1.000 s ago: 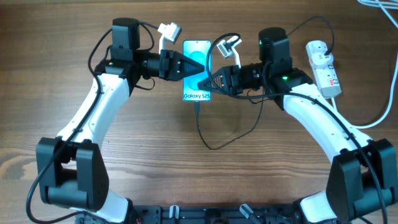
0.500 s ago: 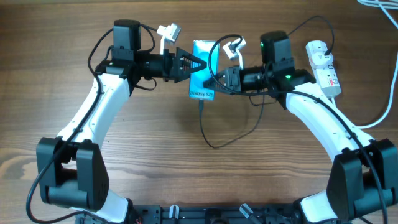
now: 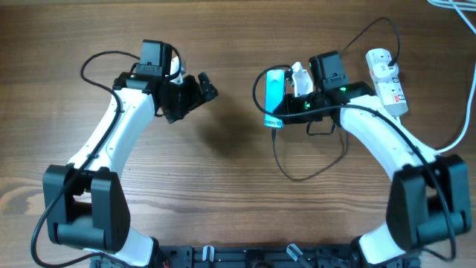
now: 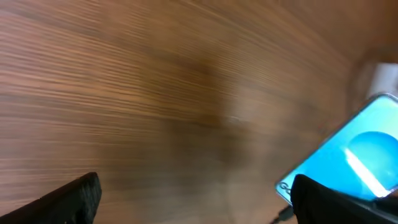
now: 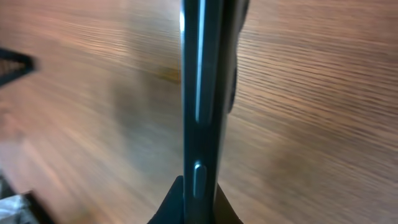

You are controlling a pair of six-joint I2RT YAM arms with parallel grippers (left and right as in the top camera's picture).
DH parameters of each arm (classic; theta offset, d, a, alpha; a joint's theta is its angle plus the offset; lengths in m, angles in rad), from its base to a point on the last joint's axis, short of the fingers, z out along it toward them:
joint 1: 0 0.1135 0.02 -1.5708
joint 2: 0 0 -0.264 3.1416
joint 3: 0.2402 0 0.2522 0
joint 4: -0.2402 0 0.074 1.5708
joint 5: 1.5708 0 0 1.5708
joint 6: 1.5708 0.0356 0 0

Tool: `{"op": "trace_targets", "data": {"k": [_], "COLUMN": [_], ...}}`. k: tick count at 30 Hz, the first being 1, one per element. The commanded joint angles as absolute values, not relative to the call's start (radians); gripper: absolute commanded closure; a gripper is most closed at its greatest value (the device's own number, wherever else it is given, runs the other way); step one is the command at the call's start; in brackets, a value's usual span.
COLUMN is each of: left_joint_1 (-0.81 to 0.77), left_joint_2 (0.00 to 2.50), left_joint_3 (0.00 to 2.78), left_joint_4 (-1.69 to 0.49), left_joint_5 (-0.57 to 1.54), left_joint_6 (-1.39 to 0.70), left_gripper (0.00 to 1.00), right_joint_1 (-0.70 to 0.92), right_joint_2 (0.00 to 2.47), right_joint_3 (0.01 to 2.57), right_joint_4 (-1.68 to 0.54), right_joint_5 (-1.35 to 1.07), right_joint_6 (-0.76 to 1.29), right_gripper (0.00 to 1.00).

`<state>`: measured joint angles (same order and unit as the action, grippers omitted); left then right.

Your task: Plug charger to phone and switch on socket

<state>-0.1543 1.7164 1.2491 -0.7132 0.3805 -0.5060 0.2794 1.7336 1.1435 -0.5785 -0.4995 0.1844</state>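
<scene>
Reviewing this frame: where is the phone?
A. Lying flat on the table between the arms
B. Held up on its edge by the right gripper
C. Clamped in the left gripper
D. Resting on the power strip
B: the phone is tipped up on edge in the right gripper, its thin side facing the right wrist camera; the left gripper is open and apart from it.
</scene>
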Motion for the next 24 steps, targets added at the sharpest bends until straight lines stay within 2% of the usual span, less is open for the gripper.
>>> {"op": "trace_targets", "data": {"k": [1,15,24], "left_joint_1": [-0.147,-0.147,-0.147], "left_joint_2": [1.702,1.702,1.702], "left_joint_3": [1.247,1.247,1.247], "left_joint_4": [-0.720,-0.719,-0.719], "left_joint_5": [0.214,0.185,0.185], "left_joint_6": [-0.540,-0.539,-0.539], "left_gripper": [0.02,0.00,0.00], "right_joint_1": [0.275,0.153,0.152], "right_joint_2": [1.824,2.024,2.033], "right_joint_3": [1.156,1.156,1.156], "right_joint_4": [-0.562,-0.524,-0.508], "right_joint_5": [-0.465,-0.782,-0.796], "right_joint_6": [0.156,0.022,0.008], "right_gripper": [0.96,0.96,0.96]}}
